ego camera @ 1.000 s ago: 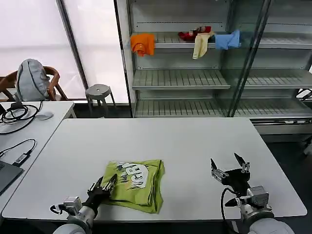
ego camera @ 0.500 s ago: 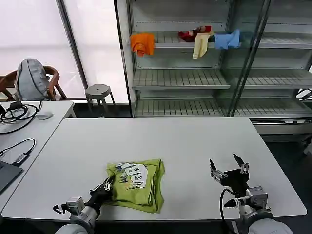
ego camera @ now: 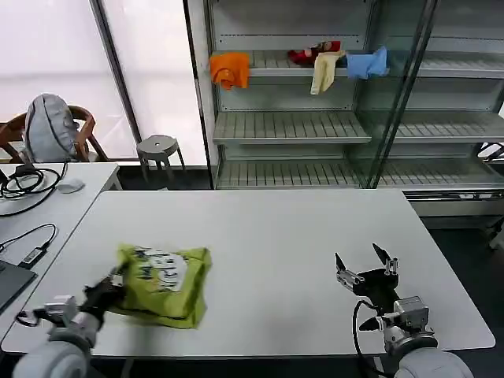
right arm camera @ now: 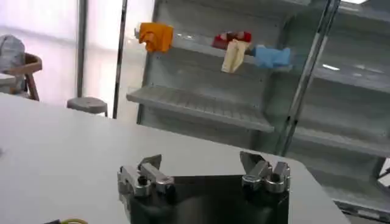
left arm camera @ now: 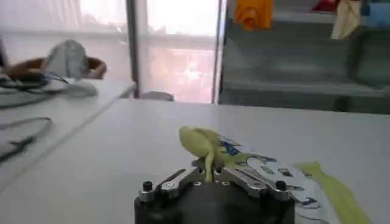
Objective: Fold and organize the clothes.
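Note:
The clothes are one folded lime-green T-shirt (ego camera: pixel 163 283) with a white and blue graphic, held up by its left edge over the white table (ego camera: pixel 276 228) near its front left. My left gripper (ego camera: pixel 109 291) sits at the shirt's left edge and is shut on a pinched ridge of the fabric. In the left wrist view the shirt (left arm camera: pixel 244 159) stretches away from the left gripper (left arm camera: pixel 209 175), with a fold of cloth rising between the closed jaws. My right gripper (ego camera: pixel 365 266) hovers over the table's front right, open and holding nothing; the right wrist view shows the right gripper (right arm camera: pixel 201 159) spread wide.
A metal shelf unit behind the table holds an orange garment (ego camera: pixel 230 71) and red, cream and blue garments (ego camera: pixel 339 61). A second table (ego camera: pixel 47 197) with cables stands at the left, with a stool (ego camera: pixel 160 147) and a chair holding a grey bag (ego camera: pixel 49 126) beyond.
My left gripper has closed on the shirt's edge and carried it up and left over the table. The right gripper has barely shifted.

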{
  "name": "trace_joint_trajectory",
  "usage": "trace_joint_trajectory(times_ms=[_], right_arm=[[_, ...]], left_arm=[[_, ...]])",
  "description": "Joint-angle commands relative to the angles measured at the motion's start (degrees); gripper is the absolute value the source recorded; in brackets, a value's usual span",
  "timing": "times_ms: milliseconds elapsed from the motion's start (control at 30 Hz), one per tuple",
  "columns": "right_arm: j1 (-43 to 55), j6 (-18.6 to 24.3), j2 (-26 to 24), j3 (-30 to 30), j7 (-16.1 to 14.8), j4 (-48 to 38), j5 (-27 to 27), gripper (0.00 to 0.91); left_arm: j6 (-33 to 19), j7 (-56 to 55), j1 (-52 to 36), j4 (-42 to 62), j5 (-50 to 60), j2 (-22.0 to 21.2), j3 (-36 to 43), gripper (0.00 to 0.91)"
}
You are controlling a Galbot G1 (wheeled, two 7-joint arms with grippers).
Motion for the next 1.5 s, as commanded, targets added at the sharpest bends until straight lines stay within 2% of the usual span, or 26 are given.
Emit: trace_joint_trajectory(times_ms=[33,167,300,367,433,467,567,767,933,1000,1133,1300,1500], right_arm=[[2.21,0.33,-0.31,-0.20,-0.16,-0.67,0.48,0.907],[1.36,0.69,-0.33,0.58,-0.22,-0.76,0.49,0.907],[-0.62,1.11,-0.62,1.68,-0.34,-0.48,0.45,0.907],[-1.12,1.15,-0.50,2.01,-0.31,-0.35,0.34,0.907],[-1.05,1.11,-0.31,2.12,-0.24,-0.31,0.16,0.907],[-1.08,1.01,-0.26,2.20,-0.21,-0.11,0.16,0.907],[-1.36,0.74,-0.03,2.35,-0.08,0.49,-0.21,0.907],[-0.91,0.37,0.17,3.06,-0.01,0.77,-0.51,0.907],[0.62,0.34,-0.16,2.53,2.02,0.32,-1.69,0.907],[3.28,-0.61,-0.69,2.83,1.46,-0.65,-0.26,0.907],[7.69,0.70,-1.60,3.14,0.73,-3.80,0.10,0.907],[9.80,4.08,-2.55,3.04,-0.41,-5.89,0.98,0.907],[12.62,4.17,-4.16,5.21,-0.72,-7.84,1.31,0.907]], left_arm=[[4.36,3.80,4.74,-5.62,8.47,7.50,-25.54,0.010],[4.30,4.64,5.24,-11.88,16.60,3.41,-15.52,0.010],[4.12,5.54,4.21,-17.36,29.69,-1.49,5.98,0.020],[1.46,4.99,3.56,-15.53,37.74,-4.89,21.20,0.020],[-0.70,5.19,2.84,-12.17,43.36,-7.01,30.18,0.020],[-3.53,5.41,1.75,-9.82,46.75,-8.95,34.63,0.020],[-4.42,5.46,-1.44,-5.80,47.95,-10.90,40.58,0.020],[-6.12,6.14,-6.30,-0.43,48.94,-11.36,45.42,0.020],[-3.33,6.02,-11.59,-2.35,42.73,-11.04,44.00,0.020],[-1.05,5.06,-13.58,-2.25,38.91,-11.13,44.13,0.020],[1.18,2.65,-15.04,-0.27,34.33,-13.01,45.83,0.020],[1.28,1.78,-18.90,3.64,33.56,-15.05,47.20,0.020],[1.25,1.98,-21.42,7.33,33.16,-16.54,48.54,0.030]])
